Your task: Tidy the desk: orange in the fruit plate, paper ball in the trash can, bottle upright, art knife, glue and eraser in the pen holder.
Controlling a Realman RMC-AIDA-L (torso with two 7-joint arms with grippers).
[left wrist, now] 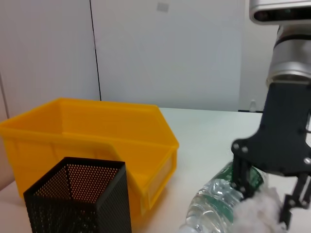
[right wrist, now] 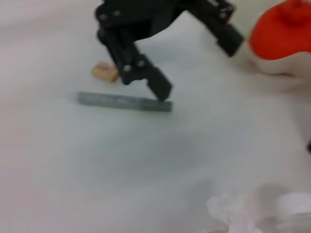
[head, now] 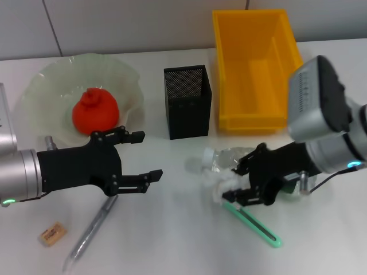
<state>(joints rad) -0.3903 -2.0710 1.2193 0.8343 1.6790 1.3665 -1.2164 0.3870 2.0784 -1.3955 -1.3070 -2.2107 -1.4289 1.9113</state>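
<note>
The white paper ball (head: 218, 187) is off the table, close to the clear bottle (head: 229, 158), which is on its side. My right gripper (head: 230, 185) is just above the table, shut on the paper ball (left wrist: 257, 213). A green art knife (head: 255, 223) lies just under that gripper. The orange (head: 95, 110) sits in the pale fruit plate (head: 46, 86). My left gripper (head: 150, 156) hovers open in front of the plate, above the grey stick (head: 89, 232). The tan eraser (head: 53, 234) lies near the front left edge. The black mesh pen holder (head: 187, 102) stands at centre.
The yellow trash can (head: 255, 63) stands at the back right, beside the pen holder. Bare table lies between the two grippers and along the front edge.
</note>
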